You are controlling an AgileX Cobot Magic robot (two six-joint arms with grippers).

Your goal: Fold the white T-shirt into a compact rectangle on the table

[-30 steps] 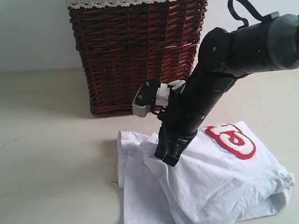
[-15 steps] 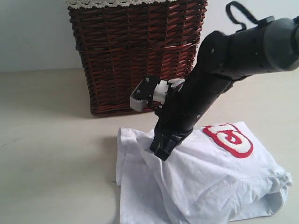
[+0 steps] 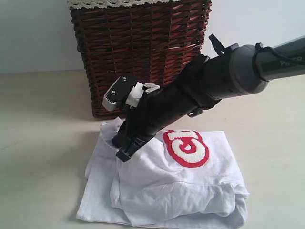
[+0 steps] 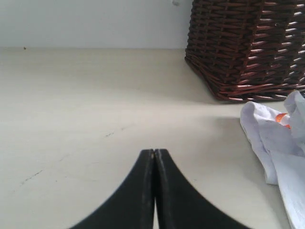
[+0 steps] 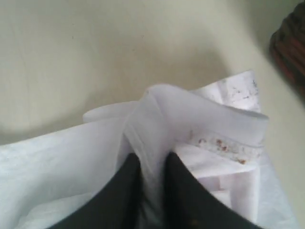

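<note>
- The shirt [image 3: 157, 191] lies on the counter [image 3: 43, 143] in front of the basket [image 3: 138, 52], loosely doubled over, with the red-outlined lettering [image 3: 187, 148] facing up
- The right tool [image 3: 125, 148] reaches across from the right of the exterior view and is clamped on a raised fold of the shirt near its far left corner; the right wrist view shows white cloth pinched between the two dark fingers [image 5: 131, 186]
- The cloth peaks up at that pinch and slopes away to the counter on both sides
- The shirt's far edge sits just beside the foot of the basket; whether they touch I cannot tell
- Its near edge is bunched in thick rolls, heaviest at the near right corner, and runs close to the bottom of the exterior view
- Its left edge lies flat in a thin single layer, spreading out past the upper fold
- The left tool [image 4: 155, 157] has its fingers pressed together with nothing between them, over bare counter well apart from the shirt
- An orange tag [image 4: 282, 118] shows at the shirt's edge in the left wrist view, close to the basket's lower corner
- Wide bare counter opens to the left of the shirt, and more lies bare to its right under the arm
- A lace trim [image 3: 119, 3] lines the basket's top rim
</note>
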